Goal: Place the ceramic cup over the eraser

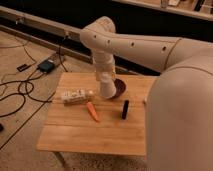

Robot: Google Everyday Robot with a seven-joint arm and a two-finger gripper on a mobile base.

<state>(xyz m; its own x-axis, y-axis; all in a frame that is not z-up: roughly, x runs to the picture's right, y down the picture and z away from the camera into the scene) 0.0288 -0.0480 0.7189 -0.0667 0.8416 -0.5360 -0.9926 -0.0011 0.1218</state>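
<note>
We noted the claw (104, 79) pinched shut on the ceramic cup (107, 90), carried over the counter (100, 132). The cup hung near the eraser (125, 109), not above it. Grasp done; covering remained.

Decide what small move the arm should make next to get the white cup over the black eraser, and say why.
Probably carry the white cup sideways toward the black eraser before lowering it. The gripper holds the cup beside the maroon bowl, while the eraser lies uncovered on the table a little way off; the cup is not above it yet.
</note>
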